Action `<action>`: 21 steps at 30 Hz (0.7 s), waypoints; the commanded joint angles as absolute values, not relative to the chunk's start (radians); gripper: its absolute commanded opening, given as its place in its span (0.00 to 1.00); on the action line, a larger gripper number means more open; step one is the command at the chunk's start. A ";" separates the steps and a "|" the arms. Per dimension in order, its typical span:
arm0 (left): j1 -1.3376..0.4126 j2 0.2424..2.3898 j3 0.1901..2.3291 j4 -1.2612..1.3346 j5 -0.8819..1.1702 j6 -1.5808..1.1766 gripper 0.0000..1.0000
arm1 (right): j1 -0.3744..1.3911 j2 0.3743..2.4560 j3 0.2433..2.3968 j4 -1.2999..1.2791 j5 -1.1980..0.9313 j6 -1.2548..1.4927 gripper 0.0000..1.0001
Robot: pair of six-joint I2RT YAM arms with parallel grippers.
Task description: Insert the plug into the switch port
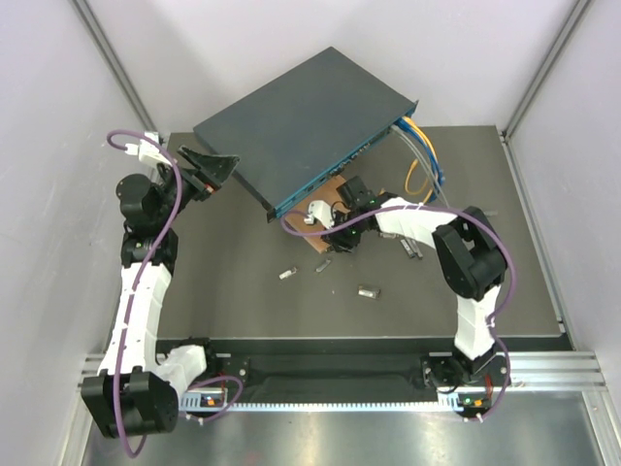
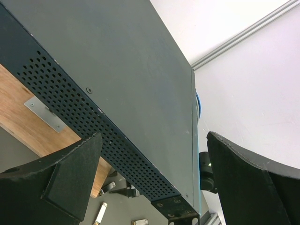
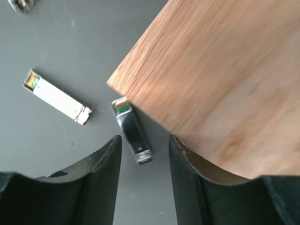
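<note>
Plug (image 3: 132, 131): short silver module, green-gold tip, lying on table (image 3: 61, 154) at board (image 3: 220, 84) corner, between my right gripper's (image 3: 145, 139) parted fingers, ungripped; my left gripper (image 2: 153, 137) spread wide.

One switch (image 1: 301, 121), one wooden board (image 3: 225, 84) beneath it. Small metal plugs (image 1: 367, 291) loose on the table (image 1: 233, 291): about six counted from above, the two nearest the right edge lying together. Cables (image 1: 424, 155) at the switch's far right corner: blue and yellow, too bunched to count.
</note>
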State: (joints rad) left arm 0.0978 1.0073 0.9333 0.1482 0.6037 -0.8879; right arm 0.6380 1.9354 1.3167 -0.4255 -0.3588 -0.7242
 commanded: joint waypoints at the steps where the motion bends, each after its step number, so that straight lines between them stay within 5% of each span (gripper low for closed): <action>1: 0.106 1.005 0.963 0.183 0.606 -0.891 0.98 | 0.658 1.977 1.354 -0.521 -0.324 -0.739 0.44; 7: 0.107 1.014 0.966 0.186 0.607 -0.893 0.98 | 0.673 2.000 1.358 -0.549 -0.287 -0.755 0.43; 13: 0.107 1.011 0.979 0.198 0.620 -0.896 0.98 | 0.686 1.938 1.278 -0.508 -0.256 -0.765 0.22; 16: 0.109 1.012 0.991 0.180 0.605 -0.922 0.99 | 0.693 1.884 1.204 -0.439 -0.200 -0.714 0.02; 21: 0.121 1.006 1.009 0.218 0.617 -0.979 0.99 | 0.693 1.773 1.144 -0.440 -0.224 -0.663 0.00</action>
State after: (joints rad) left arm 0.1112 1.0176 0.9592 0.1516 0.6086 -0.9386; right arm 0.6846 1.8515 1.1790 -0.4328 -0.2405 -0.7048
